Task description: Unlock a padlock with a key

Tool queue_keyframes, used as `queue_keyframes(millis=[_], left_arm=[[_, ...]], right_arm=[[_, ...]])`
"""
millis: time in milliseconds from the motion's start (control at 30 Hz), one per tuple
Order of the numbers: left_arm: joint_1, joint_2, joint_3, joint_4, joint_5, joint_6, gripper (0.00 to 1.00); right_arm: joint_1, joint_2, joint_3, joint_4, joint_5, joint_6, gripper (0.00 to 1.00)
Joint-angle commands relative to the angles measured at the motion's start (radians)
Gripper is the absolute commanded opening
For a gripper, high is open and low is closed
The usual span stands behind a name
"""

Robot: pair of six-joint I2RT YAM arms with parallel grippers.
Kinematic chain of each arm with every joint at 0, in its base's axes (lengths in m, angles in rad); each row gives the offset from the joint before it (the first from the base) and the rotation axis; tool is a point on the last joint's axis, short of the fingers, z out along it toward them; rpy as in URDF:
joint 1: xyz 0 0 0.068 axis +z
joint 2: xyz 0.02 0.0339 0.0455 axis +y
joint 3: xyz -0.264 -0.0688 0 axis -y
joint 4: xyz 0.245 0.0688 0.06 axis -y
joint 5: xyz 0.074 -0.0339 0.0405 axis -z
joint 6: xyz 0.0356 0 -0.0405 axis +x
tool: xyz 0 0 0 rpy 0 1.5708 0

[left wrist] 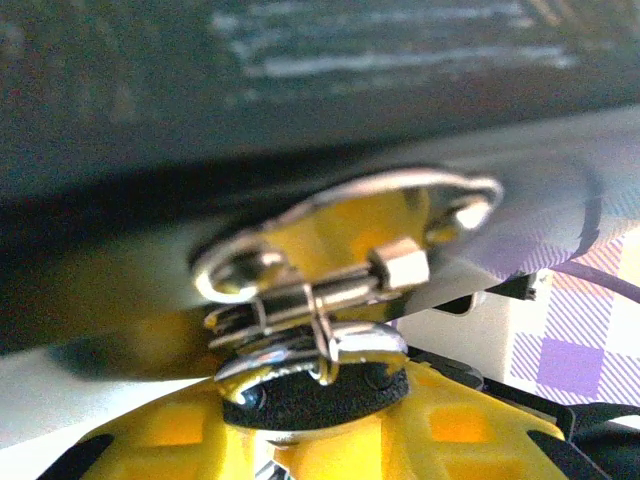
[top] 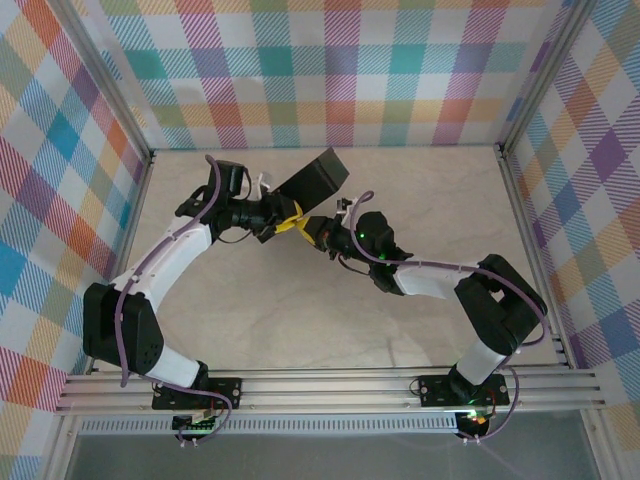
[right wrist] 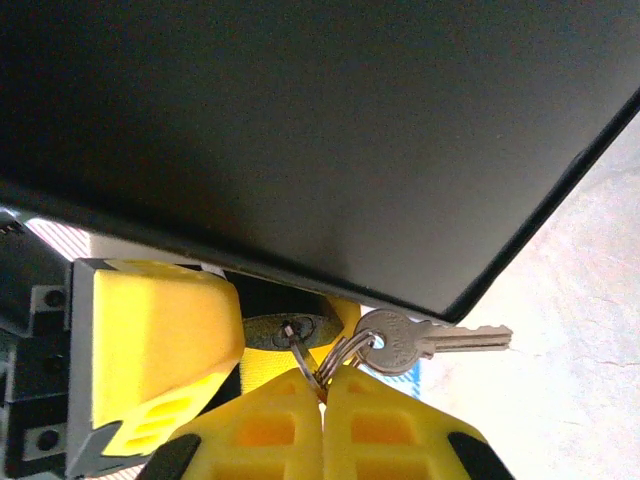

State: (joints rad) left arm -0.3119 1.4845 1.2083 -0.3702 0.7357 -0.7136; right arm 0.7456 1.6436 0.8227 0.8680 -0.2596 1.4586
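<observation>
From above, met tip to tip over the middle of the worktop (top: 330, 330), just in front of a black box (top: 312, 180): left pincer (top: 283, 221) brought in from the left on a bowed arm, right pincer (top: 304, 227) from the right with its elbow folded low and wrist turned inward. Through the left wrist, looked clamped about a dark, chrome-rimmed body, judged to be the padlock (left wrist: 315, 392), with the key (left wrist: 330, 295) bunched just above it as a blurred tangle of bright metal. Through the right wrist, stood clenched tight on the split ring of the key (right wrist: 430, 340), one blade hanging free to the right beneath the box and another's blade stuck in the padlock's keyhole. Judged light, rigid and slick, apt to swivel on its ring. Better pinched flat across the bow of the one blade in use than by the ring, so as to carry a twist.
</observation>
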Motion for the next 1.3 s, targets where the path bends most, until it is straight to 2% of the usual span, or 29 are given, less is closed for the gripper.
queue_keyframes(millis=[0, 67, 133, 233, 333, 467, 633, 800, 933, 1100, 1267], left_arm=[[-0.01, -0.024, -0.039, 0.211, 0.065, 0.028, 0.0], [-0.01, -0.022, -0.05, 0.253, 0.082, 0.019, 0.0], [-0.01, -0.014, -0.048, 0.263, 0.103, 0.02, 0.0], [-0.01, -0.012, -0.01, 0.153, 0.074, 0.077, 0.0], [-0.01, -0.009, 0.021, 0.044, 0.05, 0.125, 0.04], [-0.01, -0.022, 0.017, 0.031, 0.044, 0.126, 0.12], [-0.01, -0.038, 0.031, -0.001, 0.024, 0.121, 0.2], [-0.007, -0.035, 0.078, -0.078, -0.008, 0.136, 0.22], [-0.003, -0.026, 0.131, -0.144, -0.033, 0.15, 0.22], [-0.003, -0.015, 0.181, -0.235, -0.087, 0.183, 0.24], [-0.003, -0.025, 0.168, -0.363, -0.199, 0.235, 0.31]], right_arm=[[0.017, -0.003, 0.072, 0.304, -0.025, 0.102, 0.0], [0.017, 0.008, 0.089, 0.322, -0.044, 0.115, 0.0], [0.017, -0.014, 0.091, 0.265, -0.065, 0.078, 0.0], [0.012, -0.076, 0.061, 0.147, -0.064, -0.025, 0.0], [-0.008, -0.136, 0.013, 0.079, -0.055, -0.12, 0.0], [-0.031, -0.18, -0.023, 0.04, -0.074, -0.206, 0.0], [-0.051, -0.202, -0.066, -0.001, -0.073, -0.208, 0.0], [-0.093, -0.257, -0.132, -0.053, -0.056, -0.215, 0.0], [-0.148, -0.31, -0.148, -0.158, -0.084, -0.254, 0.0], [-0.206, -0.394, -0.111, -0.412, -0.121, -0.392, 0.07], [-0.212, -0.417, 0.076, -0.888, -0.165, -0.746, 0.2]])
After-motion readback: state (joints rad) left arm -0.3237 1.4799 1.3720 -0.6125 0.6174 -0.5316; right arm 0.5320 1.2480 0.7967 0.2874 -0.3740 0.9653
